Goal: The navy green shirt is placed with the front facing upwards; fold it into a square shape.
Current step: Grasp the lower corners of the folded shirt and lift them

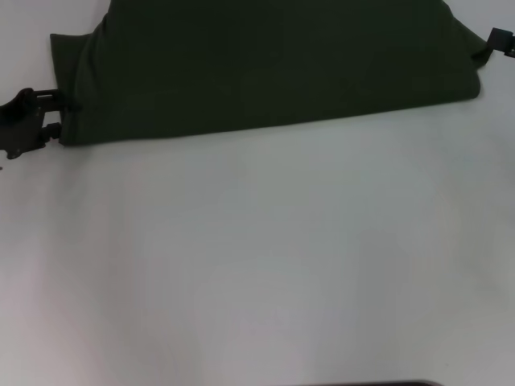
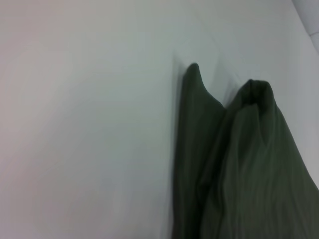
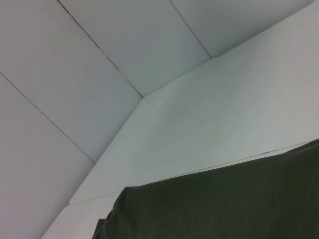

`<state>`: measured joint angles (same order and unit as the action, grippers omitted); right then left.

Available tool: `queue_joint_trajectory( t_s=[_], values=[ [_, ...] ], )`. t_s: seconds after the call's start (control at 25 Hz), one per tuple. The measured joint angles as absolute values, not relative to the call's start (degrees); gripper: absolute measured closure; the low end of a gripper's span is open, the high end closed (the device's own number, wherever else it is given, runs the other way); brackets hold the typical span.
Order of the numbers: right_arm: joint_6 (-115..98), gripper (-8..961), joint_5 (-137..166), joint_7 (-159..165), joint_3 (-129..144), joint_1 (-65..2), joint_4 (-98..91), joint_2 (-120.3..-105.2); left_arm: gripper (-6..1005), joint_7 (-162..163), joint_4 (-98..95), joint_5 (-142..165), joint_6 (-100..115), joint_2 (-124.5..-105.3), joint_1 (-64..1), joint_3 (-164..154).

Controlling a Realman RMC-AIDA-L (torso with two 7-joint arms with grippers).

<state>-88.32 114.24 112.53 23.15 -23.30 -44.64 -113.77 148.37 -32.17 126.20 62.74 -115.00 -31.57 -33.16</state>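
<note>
Head view | olive-green shirt (image 1: 273, 68) limp, light — corners at left gripper (image 1: 58, 117) and right gripper (image 1: 492, 50), best holds | finger state untellable

No readable text, label or number anywhere on the navy green shirt (image 1: 273, 64).

The navy green shirt (image 1: 273, 68) is soft matt cloth, dark olive, plain and smooth across its flat spread, with fine ribbed folds where it bunches. The desk (image 1: 257, 257) has a smooth pale matt surface. The left pincer (image 1: 56, 121) and right pincer (image 1: 492, 47) look like dull black hard plastic or metal
</note>
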Motion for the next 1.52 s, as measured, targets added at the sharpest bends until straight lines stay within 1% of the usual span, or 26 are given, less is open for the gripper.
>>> queue_joint_trajectory(
  t_s=[0.2, 0.76, 0.92, 1.04, 1.24, 1.36, 1.48, 1.52],
  values=[
    [-88.32, 68, 114.23, 112.61, 23.12, -23.41, -44.65, -113.81, 424, 148.69, -32.04, 126.21, 61.74, -114.55, -31.79, -35.37],
    [-88.56, 68, 114.29, 112.61, 23.11, -23.25, -44.61, -113.89, 445, 148.87, -30.26, 126.21, 61.64, -114.49, -33.3, -38.14],
    [-88.62, 68, 114.3, 112.62, 23.11, -23.22, -44.57, -113.92, 451, 149.17, -30.25, 126.22, 62.12, -113.56, -33.59, -40.96],
    [-88.79, 68, 114.3, 112.65, 23.11, -23.21, -44.56, -113.94, 510, 149.56, -30.39, 126.28, 62.88, -113.12, -33.83, -41.77],
    [-88.83, 67, 114.38, 112.68, 23.25, -23.16, -44.46, -113.97, 607, 149.37, -30.73, 126.3, 64.58, -112.93, -33.99, -41.88],
    [-88.2, 67, 115.02, 112.96, 23.49, -23.03, -43.97, -113.33, 666, 149.24, -31.1, 126.3, 66.44, -112.54, -34.01, -41.79],
    [-86.72, 67, 118.7, 116.5, 23.52, -23.12, -43.95, -111.79, 888, 149.51, -31.44, 126.3, 68.06, -111.96, -34.01, -41.71],
    [-86.24, 68, 120.83, 118.56, 23.59, -23.32, -44.07, -111.07, 910, 149.61, -31.47, 126.3, 68.62, -111.73, -34.02, -41.72]
  ],
)
